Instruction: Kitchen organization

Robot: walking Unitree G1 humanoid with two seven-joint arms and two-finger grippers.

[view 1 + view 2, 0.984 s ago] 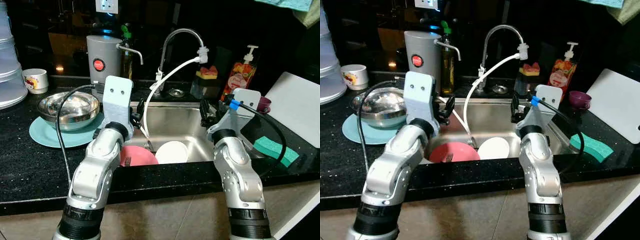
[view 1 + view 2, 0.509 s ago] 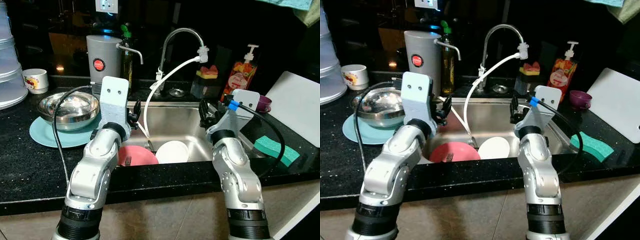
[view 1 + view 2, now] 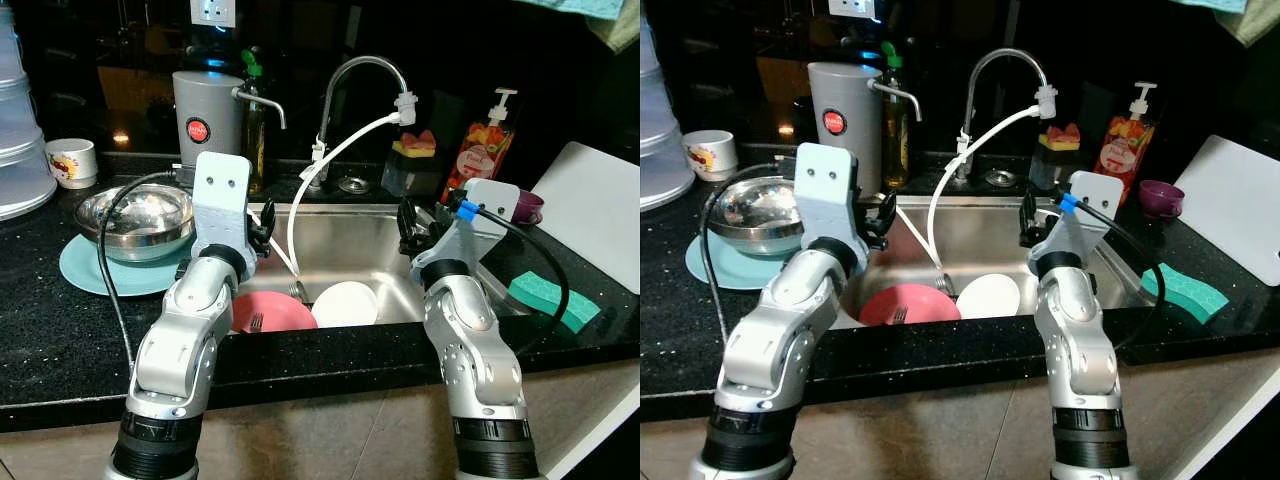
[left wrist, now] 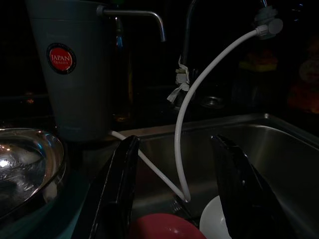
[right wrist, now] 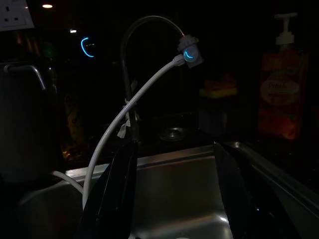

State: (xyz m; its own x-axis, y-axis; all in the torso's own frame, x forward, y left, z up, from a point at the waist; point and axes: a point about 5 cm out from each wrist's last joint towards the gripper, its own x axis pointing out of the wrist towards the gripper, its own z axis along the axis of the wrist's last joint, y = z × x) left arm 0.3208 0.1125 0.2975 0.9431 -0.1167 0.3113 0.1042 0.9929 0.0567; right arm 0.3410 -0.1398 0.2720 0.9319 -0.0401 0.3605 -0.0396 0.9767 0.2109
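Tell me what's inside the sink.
In the sink lie a pink plate with a fork on it and a white plate beside it; a white hose hangs in. The near rim hides the plates' front edges.

Black speckled worktop (image 3: 60,330) is carrying a teal plate (image 3: 95,272) with a steel bowl (image 3: 135,218) near its left end, a mug (image 3: 72,160) toward the back left corner, and a grey dispenser (image 3: 208,118) behind. A green sponge (image 3: 553,300) and white board (image 3: 600,225) are lying at the right end; a soap bottle (image 3: 483,145) is standing at the back edge.
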